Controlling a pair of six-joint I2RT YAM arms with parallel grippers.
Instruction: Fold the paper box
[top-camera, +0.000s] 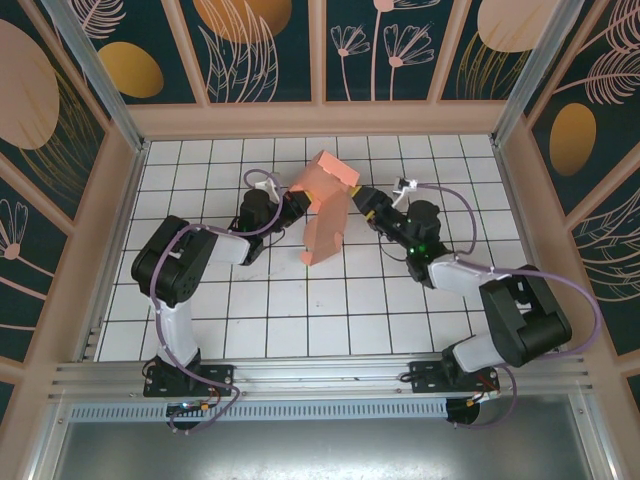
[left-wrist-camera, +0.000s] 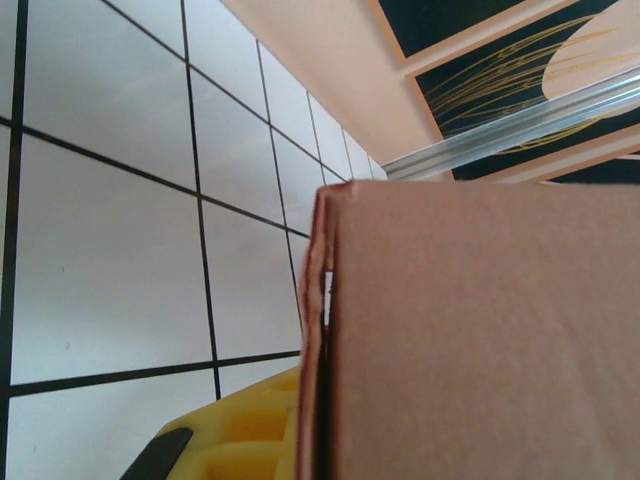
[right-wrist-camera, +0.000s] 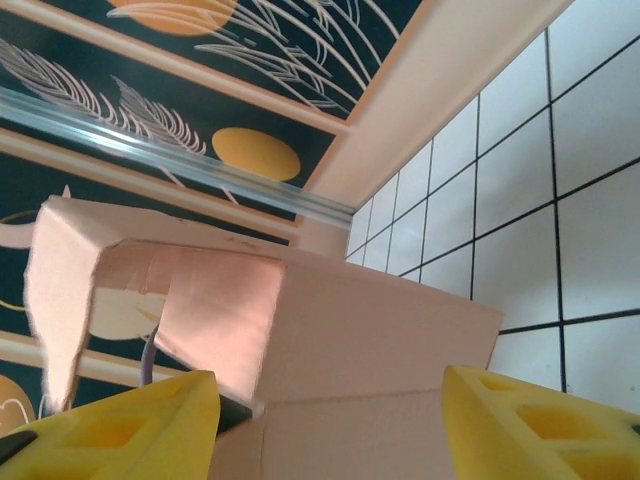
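Now, box (top-camera: 325, 205): long axis runs near-to-far, lying between both arms, equally near each.
Left gripper (top-camera: 296, 203): clamped on its left edge.
Right gripper (top-camera: 358, 198): jaws apart, straddling its right side.

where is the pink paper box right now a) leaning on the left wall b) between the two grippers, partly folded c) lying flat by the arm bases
b: the paper box, partly folded up, sits mid-table with the left gripper on one side and the right gripper on the other.
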